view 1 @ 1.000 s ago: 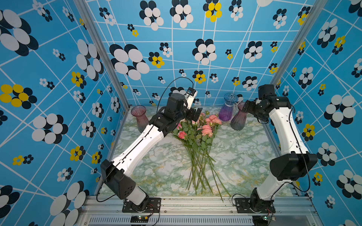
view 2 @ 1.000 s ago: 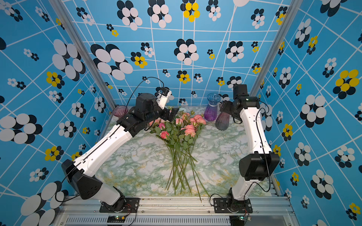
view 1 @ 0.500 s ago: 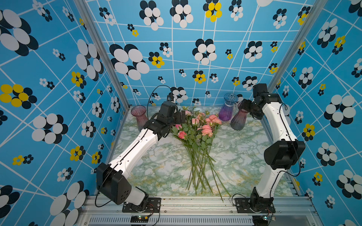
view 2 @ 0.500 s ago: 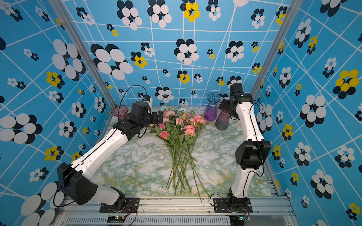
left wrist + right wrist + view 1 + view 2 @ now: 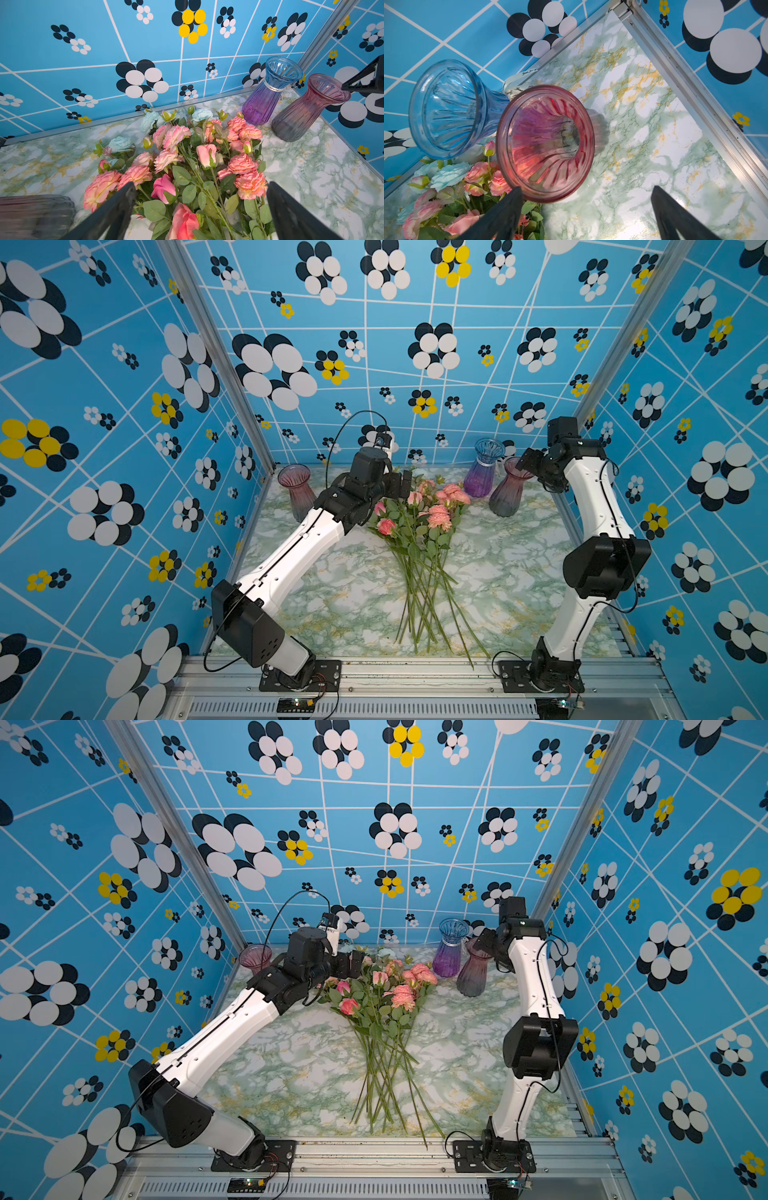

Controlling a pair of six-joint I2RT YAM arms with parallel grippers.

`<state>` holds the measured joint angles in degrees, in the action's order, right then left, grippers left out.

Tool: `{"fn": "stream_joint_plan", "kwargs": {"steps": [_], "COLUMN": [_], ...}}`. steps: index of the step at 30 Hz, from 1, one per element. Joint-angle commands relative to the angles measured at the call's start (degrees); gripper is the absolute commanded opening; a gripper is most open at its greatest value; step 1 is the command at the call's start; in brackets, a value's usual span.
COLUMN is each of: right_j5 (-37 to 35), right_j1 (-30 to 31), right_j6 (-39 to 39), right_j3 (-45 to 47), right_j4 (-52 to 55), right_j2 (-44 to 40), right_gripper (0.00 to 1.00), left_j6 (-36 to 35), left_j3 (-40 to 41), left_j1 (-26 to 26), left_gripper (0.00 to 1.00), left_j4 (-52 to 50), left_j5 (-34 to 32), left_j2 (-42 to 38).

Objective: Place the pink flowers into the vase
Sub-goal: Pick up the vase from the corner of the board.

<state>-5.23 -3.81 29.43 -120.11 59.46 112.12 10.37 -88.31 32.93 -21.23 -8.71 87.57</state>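
green-veined marble tabletop, boxed in by blue walls dotted with black, white and yellow flower shapes.

counted: one loose bunch of the pink flowers, a dozen or more pink and coral heads on thin green leafy stems. a few pale blue flowers at the far end of that bunch. three ribbed glass vases. two white-and-black arms.

the pink flowers lying flat mid-table, heads toward the far wall, stems fanned toward the near edge, none inside any vase.

left pink vase upright in the far left corner, well apart from the other two. blue vase, blue on top and purple below, upright at the far right. right pink vase, rose fading to grey, just beside it, slightly nearer and further right; touching or not, impossible to tell.

left arm stretched diagonally from the near left base toward the far centre, wrist bent down. left gripper hovering over the left side of the flower heads, fingers spread wide, grasping nothing, blooms showing between them in the left wrist view.

right arm rising from the near right base, elbow folded high, forearm leaning toward the far right corner. right gripper turned leftward and poised above the mouth of right pink vase, fingers spread wide, nothing held. one fingertip close by the rim, contact impossible to tell.
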Motion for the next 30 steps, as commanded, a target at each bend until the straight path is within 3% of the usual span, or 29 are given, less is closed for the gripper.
{"fn": "stream_joint_plan", "kwargs": {"steps": [1,13,30], "right_j5": [0.94,2.54,6.29], "right_j1": [-0.05,-0.23,-0.67], "right_j6": [0.53,-0.19,-1.91], "right_j3": [-2.17,-9.84,-10.16], "right_j4": [-0.17,1.91,3.07], "right_j2": [3.24,10.71,15.15], "right_gripper": [0.93,0.79,0.51], "left_j6": [-0.87,-1.54,-2.37], "left_j3": [0.6,-2.27,-9.22], "left_j1": [0.21,0.73,1.77], "left_gripper": [1.0,1.0,0.99], "left_j4": [-0.76,-3.45,-7.98], "left_j5": [2.78,6.94,9.27], "left_j2": [1.02,4.5,11.02]}}
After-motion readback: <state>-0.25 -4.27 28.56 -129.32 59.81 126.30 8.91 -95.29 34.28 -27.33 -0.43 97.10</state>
